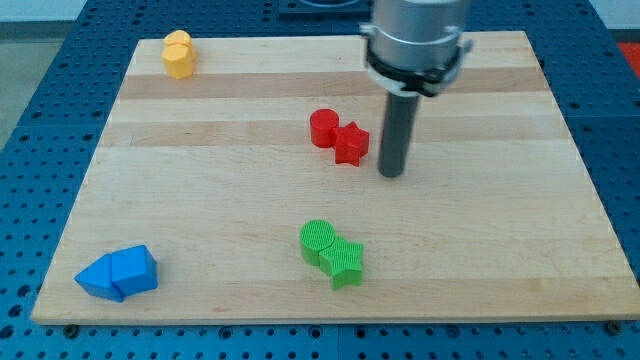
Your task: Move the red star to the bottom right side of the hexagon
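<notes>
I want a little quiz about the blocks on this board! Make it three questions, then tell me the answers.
1. True or false: the red star touches the red round block.
2. Which block is nearest my tip? A) yellow block B) red star C) blue block
3. Fill in: the green star sits beside the green ____ block.

Key: 1 true; 2 B, my tip stands just to the view's right of the star, not quite touching; 3 round.

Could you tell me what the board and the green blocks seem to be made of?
Board: pale wood, probably glued strips, showing grain and lengthwise bands; matte. Green blocks: likely plastic, perhaps 3D-printed; their tops show fine parallel ridges.
</notes>
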